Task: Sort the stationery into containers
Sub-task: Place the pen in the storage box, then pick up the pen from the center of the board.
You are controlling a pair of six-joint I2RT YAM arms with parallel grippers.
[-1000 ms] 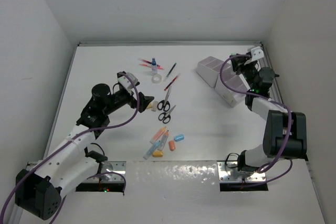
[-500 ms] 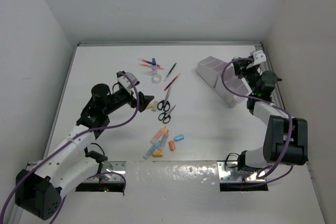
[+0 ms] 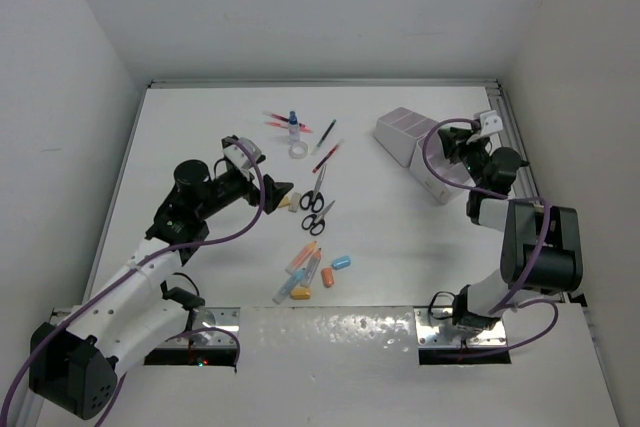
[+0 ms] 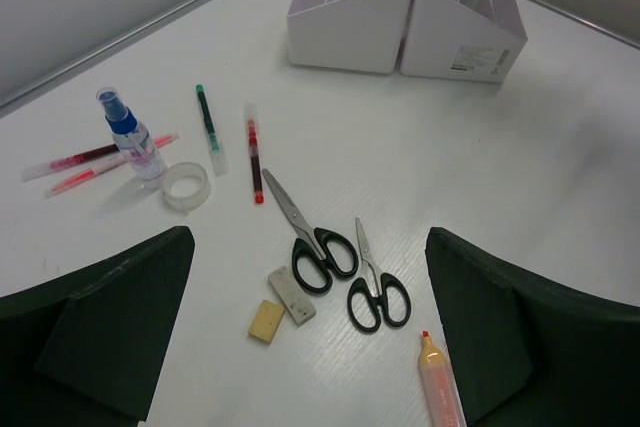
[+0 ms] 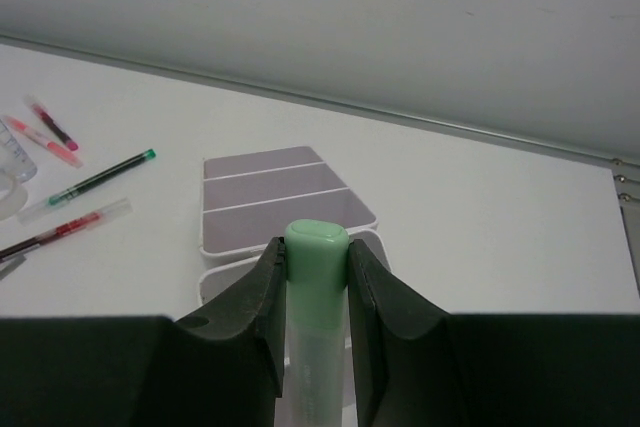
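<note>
White tabletop (image 3: 200, 137), walled in: at its far right the right gripper (image 5: 317, 252) pinches a pale green-capped translucent marker (image 5: 316, 347), its long axis upright over the white stepped plastic organiser (image 5: 262, 162) just below. The left gripper (image 3: 278, 194), spread wide, hovers to the left of the black-handled scissors (image 4: 322, 252), well apart.

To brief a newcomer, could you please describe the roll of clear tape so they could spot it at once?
On the white table, look left of the white organiser. Just on the near side of the blue-capped spray bottle lies the tape roll. It is the only ring among straight pens and scissors.
</note>
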